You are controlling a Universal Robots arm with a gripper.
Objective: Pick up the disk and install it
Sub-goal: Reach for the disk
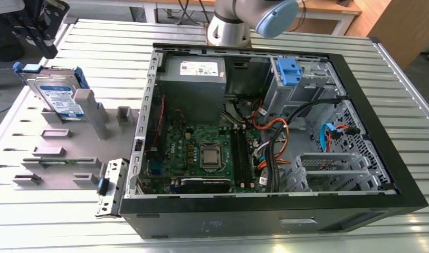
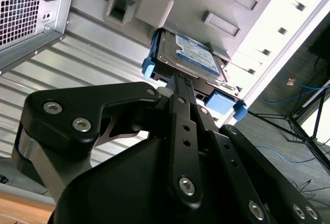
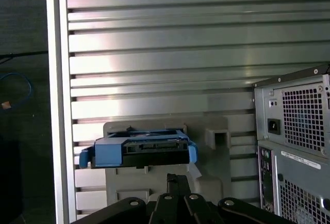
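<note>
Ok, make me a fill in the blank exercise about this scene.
The disk stands in a grey holder on the exterior view's ____ of the computer case.
Its side rails are ____.
The pincer holds ____.
Missing: left; blue; nothing.

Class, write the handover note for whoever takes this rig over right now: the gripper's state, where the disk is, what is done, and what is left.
Gripper: poised just above the disk's upper edge, not gripping it. Whether it is open or shut cannot be told.
Disk: stands on edge in the grey fixture, outside the open computer case, to the exterior view's left of it.
Done: nothing that shows; the disk sits in its fixture, not yet lifted.
Left: both the pick-up and the install into the case.
</note>
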